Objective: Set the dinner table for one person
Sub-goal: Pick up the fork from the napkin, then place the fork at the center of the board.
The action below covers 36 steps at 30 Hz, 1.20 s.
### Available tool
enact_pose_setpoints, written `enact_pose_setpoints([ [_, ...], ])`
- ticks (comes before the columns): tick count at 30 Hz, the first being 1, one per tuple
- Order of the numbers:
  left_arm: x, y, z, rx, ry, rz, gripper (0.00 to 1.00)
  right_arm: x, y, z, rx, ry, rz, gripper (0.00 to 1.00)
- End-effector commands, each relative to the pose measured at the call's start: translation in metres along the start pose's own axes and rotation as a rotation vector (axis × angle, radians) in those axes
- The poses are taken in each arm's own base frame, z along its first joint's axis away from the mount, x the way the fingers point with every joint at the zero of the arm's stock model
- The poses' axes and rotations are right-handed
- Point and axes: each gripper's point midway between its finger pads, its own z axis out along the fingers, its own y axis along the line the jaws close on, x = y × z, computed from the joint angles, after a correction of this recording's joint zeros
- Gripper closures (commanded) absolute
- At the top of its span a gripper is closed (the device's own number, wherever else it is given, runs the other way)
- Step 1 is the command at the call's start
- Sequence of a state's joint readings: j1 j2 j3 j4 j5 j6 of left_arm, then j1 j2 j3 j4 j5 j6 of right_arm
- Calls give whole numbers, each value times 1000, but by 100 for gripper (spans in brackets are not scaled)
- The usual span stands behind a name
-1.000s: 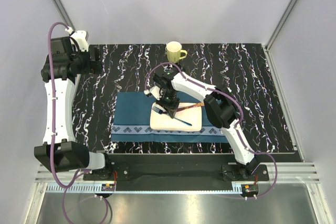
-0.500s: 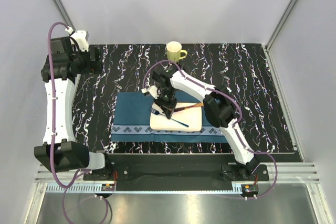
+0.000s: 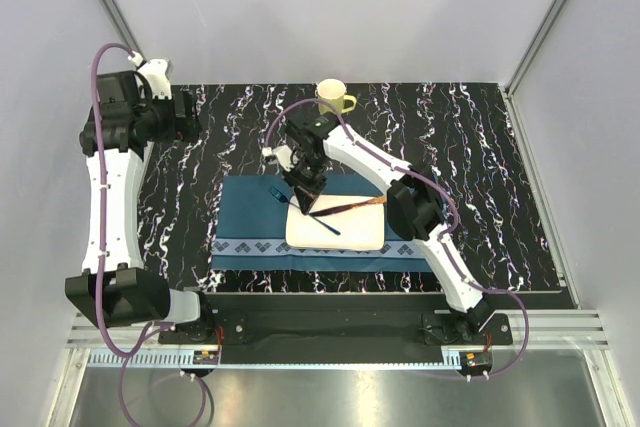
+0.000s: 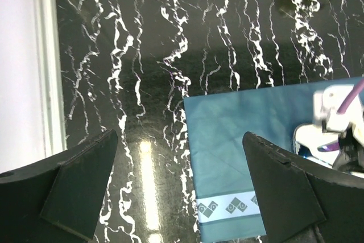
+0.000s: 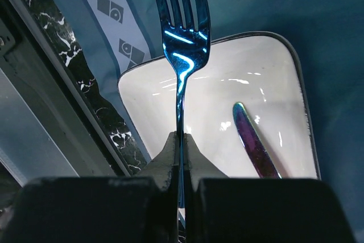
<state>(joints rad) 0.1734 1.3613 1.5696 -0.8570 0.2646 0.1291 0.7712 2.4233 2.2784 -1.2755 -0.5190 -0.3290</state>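
Observation:
My right gripper [image 3: 305, 195] is shut on a shiny blue fork [image 3: 328, 226] and holds it above the far left corner of a cream rectangular plate [image 3: 350, 232]. In the right wrist view the fork [image 5: 181, 55] stands clamped between the closed fingers [image 5: 181, 140], with its tines over the blue placemat [image 5: 273, 15]. An iridescent knife [image 3: 352, 207] lies across the plate and also shows in the right wrist view [image 5: 253, 140]. The plate sits on the placemat [image 3: 250, 217] on the black marble dinner table [image 3: 480, 167]. My left gripper [image 3: 185, 112] is open and empty, high over the table's far left.
A yellow-green mug [image 3: 333, 98] stands at the far edge of the table, behind the right arm. In the left wrist view the placemat's patterned border [image 4: 227, 206] and bare marble tabletop [image 4: 142, 83] lie below the open fingers [image 4: 74, 186].
My right gripper has lifted the fork and carried it up and toward the far left, from over the plate's middle to its far left corner. The left arm has barely moved.

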Motion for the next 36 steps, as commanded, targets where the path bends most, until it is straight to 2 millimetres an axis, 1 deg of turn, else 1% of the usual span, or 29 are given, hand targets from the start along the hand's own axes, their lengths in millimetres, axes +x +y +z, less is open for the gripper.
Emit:
enact_pose_setpoints([
  [1, -4, -9, -2, 51, -37, 3, 1, -20, -6, -28, -10, -111, 77, 100],
  [2, -2, -12, -2, 62, -32, 8, 1, -20, -12, -37, -10, -133, 103, 100],
  [3, 0, -16, -2, 73, -27, 14, 1, -20, -13, -40, -20, -143, 148, 100],
  [5, 5, -19, -2, 82, -19, 36, 1, -17, -19, -43, -26, -152, 202, 100],
  [6, 4, -23, -4, 88, -24, 52, 1, -14, -24, -45, -29, -157, 256, 100],
  [7, 6, -24, -4, 92, -19, 68, 1, -10, -27, -44, -39, -156, 285, 100],
  [8, 7, -26, -3, 92, -19, 79, 1, -9, -29, -46, -38, -163, 304, 100],
  [10, 6, -30, -4, 84, -18, 111, 1, -7, -39, -50, -20, -181, 355, 100],
  [12, 6, -32, -2, 78, -12, 122, 1, -7, -45, -61, 14, -210, 393, 100],
  [13, 6, -33, -2, 82, -11, 123, 1, -8, -46, -62, 21, -216, 396, 100],
  [14, 6, -35, -2, 84, -10, 123, 1, -8, -44, -68, 37, -228, 389, 100],
  [15, 6, -37, 0, 91, -6, 124, 1, -7, -44, -70, 51, -234, 429, 100],
  [16, 8, -38, 2, 96, 3, 123, 1, -4, -45, -68, 56, -228, 442, 100],
  [17, 9, -41, 3, 101, 5, 128, 1, -4, -42, -73, 65, -242, 450, 100],
  [18, 10, -43, 4, 107, 11, 131, 1, -3, -42, -74, 67, -247, 455, 100],
  [19, 11, -45, 5, 114, 16, 139, 1, 1, -43, -71, 73, -241, 465, 100],
  [20, 11, -49, 7, 121, 19, 148, 1, 1, -40, -75, 76, -255, 474, 100],
  [21, 11, -50, 8, 124, 22, 154, 1, 0, -41, -76, 85, -270, 475, 100],
  [22, 11, -52, 8, 130, 22, 160, 1, 6, -42, -71, 90, -259, 492, 100],
  [23, 11, -57, 9, 135, 24, 170, 1, 6, -41, -79, 100, -286, 508, 100],
  [24, 11, -57, 10, 135, 27, 178, 1, 0, -45, -81, 115, -330, 502, 100],
  [25, 13, -55, 11, 128, 32, 180, 1, 9, -47, -74, 117, -324, 532, 100],
  [26, 15, -65, 12, 138, 39, 204, 1, 5, -43, -84, 121, -365, 548, 100],
  [31, 19, -79, 20, 154, 59, 234, 1, -4, -57, -79, 155, -409, 608, 100],
  [35, 19, -94, 26, 174, 60, 240, 1, -11, -67, -64, 138, -421, 697, 100],
  [36, 20, -97, 27, 180, 64, 237, 1, -18, -67, -64, 128, -439, 701, 100],
])
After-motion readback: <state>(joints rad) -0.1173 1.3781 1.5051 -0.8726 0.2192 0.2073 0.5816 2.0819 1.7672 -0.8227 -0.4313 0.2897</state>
